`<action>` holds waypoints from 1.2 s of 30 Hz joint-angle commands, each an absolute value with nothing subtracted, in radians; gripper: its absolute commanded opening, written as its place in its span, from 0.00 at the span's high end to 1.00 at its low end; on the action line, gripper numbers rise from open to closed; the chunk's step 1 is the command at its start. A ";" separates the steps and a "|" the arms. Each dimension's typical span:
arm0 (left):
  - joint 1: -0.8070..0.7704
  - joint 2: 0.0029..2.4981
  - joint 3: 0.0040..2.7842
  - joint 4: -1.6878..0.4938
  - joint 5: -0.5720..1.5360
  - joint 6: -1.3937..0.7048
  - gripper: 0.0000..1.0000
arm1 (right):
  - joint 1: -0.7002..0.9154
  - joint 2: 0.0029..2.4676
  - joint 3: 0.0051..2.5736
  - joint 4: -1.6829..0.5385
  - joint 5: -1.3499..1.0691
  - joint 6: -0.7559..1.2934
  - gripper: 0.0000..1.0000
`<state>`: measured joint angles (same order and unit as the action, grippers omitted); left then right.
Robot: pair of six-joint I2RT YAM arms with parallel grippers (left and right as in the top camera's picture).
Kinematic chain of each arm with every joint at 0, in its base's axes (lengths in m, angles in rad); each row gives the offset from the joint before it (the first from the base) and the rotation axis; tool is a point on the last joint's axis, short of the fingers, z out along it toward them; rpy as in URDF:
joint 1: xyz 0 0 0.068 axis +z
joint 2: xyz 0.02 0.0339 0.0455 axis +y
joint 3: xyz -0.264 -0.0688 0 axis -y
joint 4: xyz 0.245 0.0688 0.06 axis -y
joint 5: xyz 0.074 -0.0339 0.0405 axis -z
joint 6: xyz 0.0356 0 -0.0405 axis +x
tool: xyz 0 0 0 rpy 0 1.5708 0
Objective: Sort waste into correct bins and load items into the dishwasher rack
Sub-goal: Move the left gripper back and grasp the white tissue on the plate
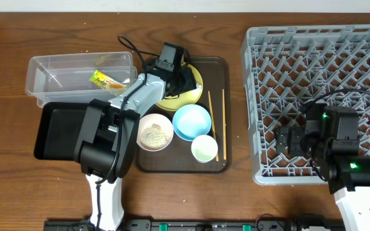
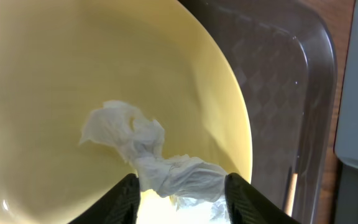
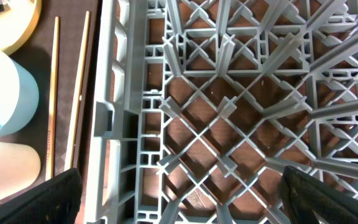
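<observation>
In the left wrist view a crumpled white tissue (image 2: 142,146) lies on the yellow plate (image 2: 55,74). My left gripper (image 2: 179,199) is down on the plate (image 1: 172,101), its fingers pressed against both sides of the tissue. A yellow-green snack wrapper (image 1: 106,80) lies in the clear tub (image 1: 44,70), with the black tray (image 1: 56,128) in front of it. The white bowl (image 1: 155,132) holds rice-like crumbs. Beside it stand the light blue bowl (image 1: 191,122), small white cup (image 1: 204,149) and chopsticks (image 1: 212,125). My right gripper (image 3: 179,193) hangs open over the grey rack (image 1: 320,58), holding nothing.
The dishes sit on a brown serving tray (image 1: 220,70) between the bins and the rack. The rack's left wall (image 3: 114,93) runs close beside the chopsticks (image 3: 55,93). Bare wooden table (image 1: 236,192) shows in front.
</observation>
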<state>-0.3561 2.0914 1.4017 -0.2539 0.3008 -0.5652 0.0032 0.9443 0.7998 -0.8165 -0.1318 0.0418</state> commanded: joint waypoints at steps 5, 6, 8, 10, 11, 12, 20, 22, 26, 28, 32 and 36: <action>-0.358 2.105 1.409 -0.275 0.282 -0.563 0.54 | 0.014 0.941 0.823 -0.820 -0.140 0.056 0.01; -0.360 2.105 1.408 -0.276 0.272 -0.563 0.54 | 0.014 0.941 0.823 -0.821 -0.140 0.056 0.01; -0.360 2.105 1.408 -0.276 0.265 -0.564 0.54 | 0.014 0.941 0.823 -0.822 -0.140 0.056 0.01; -0.360 2.105 1.408 -0.276 0.265 -0.566 0.54 | 0.014 0.941 0.823 -0.822 -0.140 0.056 0.01; -0.360 2.105 1.408 -0.276 0.265 -0.572 0.53 | 0.014 0.941 0.823 -0.822 -0.140 0.056 0.01; -0.360 2.105 1.408 -0.276 0.263 -0.575 0.53 | 0.014 0.941 0.823 -0.822 -0.140 0.056 0.01; -0.366 2.107 1.408 -0.279 0.242 -0.579 0.54 | 0.014 0.941 0.823 -0.823 -0.164 0.056 0.01; -0.370 2.109 1.408 -0.278 0.239 -0.579 0.54 | 0.014 0.941 0.823 -0.823 -0.166 0.056 0.01; -0.372 2.115 1.406 -0.279 0.235 -0.579 0.55 | 0.014 0.941 0.823 -0.824 -0.166 0.056 0.01; -0.372 2.118 1.406 -0.279 0.235 -0.579 0.59 | 0.014 0.941 0.823 -0.824 -0.166 0.056 0.01; -0.372 2.118 1.406 -0.279 0.235 -0.579 0.74 | 0.014 0.941 0.823 -0.823 -0.166 0.055 0.01; -0.372 2.117 1.406 -0.279 0.235 -0.578 0.86 | 0.014 0.941 0.823 -0.824 -0.166 0.055 0.01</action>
<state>-0.3698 2.0918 1.4017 -0.2752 0.2550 -0.5823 0.0032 0.9443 0.7998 -0.8219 -0.1577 0.0418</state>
